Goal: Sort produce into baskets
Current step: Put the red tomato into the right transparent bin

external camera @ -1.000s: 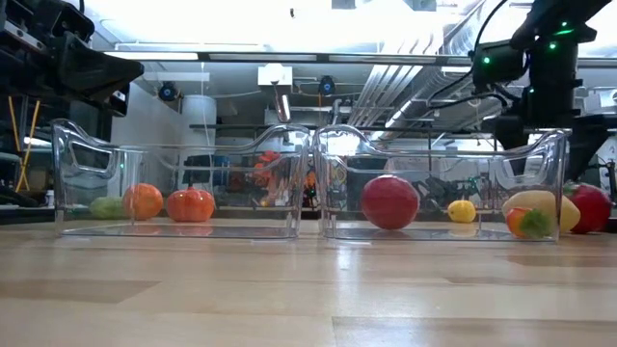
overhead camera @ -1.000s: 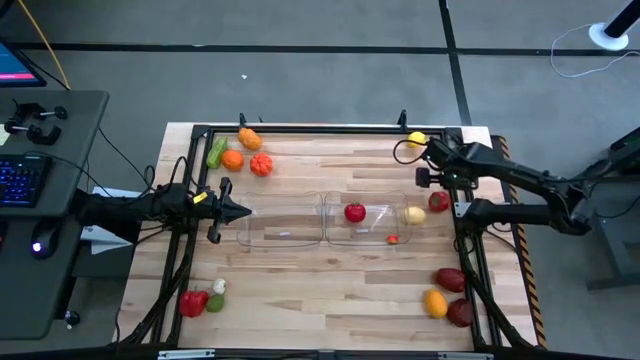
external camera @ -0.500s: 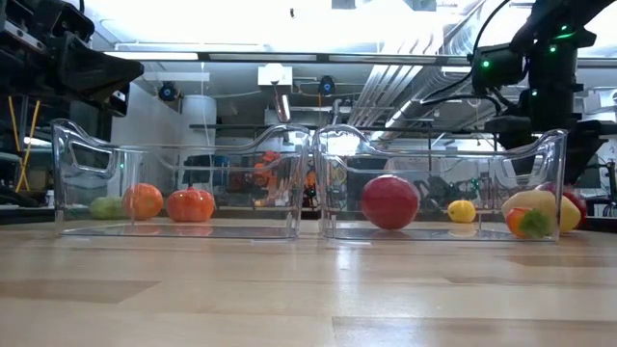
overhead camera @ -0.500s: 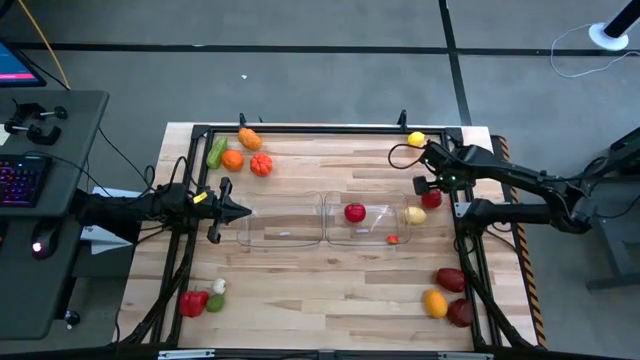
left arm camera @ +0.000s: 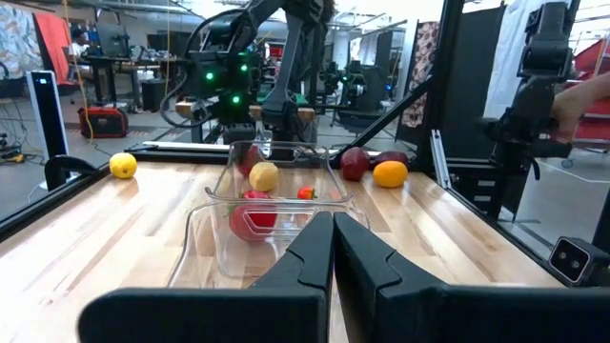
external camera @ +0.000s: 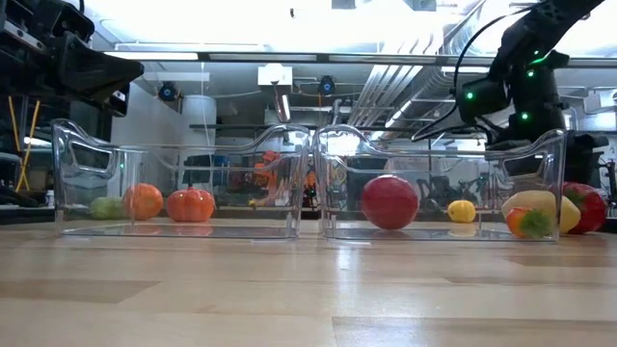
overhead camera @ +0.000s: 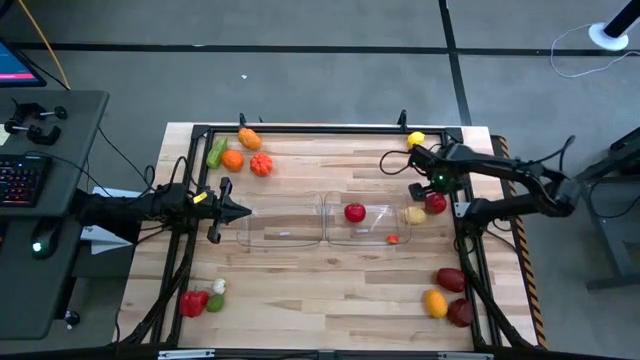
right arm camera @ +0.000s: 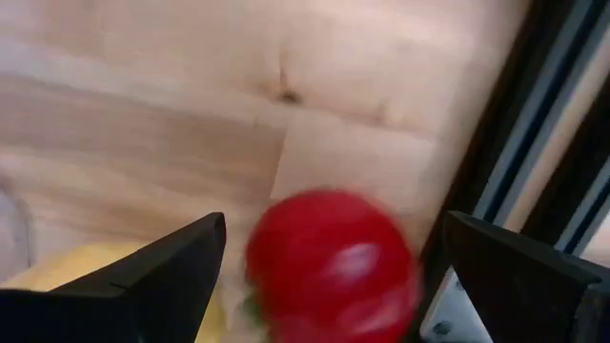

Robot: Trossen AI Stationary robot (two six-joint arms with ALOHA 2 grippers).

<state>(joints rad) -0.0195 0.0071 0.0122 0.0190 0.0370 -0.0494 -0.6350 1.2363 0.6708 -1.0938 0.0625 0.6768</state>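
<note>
- Currently positioned: right pincer (overhead camera: 432,192) spread wide, released, straddling red produce piece (right arm camera: 332,264) near tabletop (overhead camera: 300,290) edge at 3 o'clock, just beside right basket (overhead camera: 372,222).
- Lower squarely over piece, centre between fingers (right arm camera: 143,272), then clench gently; avoid nudging adjacent yellow piece (overhead camera: 415,214) or basket wall.
- Lift clear of rim before transfer.
- Appearance: round, glossy red, smooth; likely prone to rolling.
- Parked at 9 o'clock beside left basket (overhead camera: 280,225): left pincer (overhead camera: 236,210), clenched, holding nothing.
</note>
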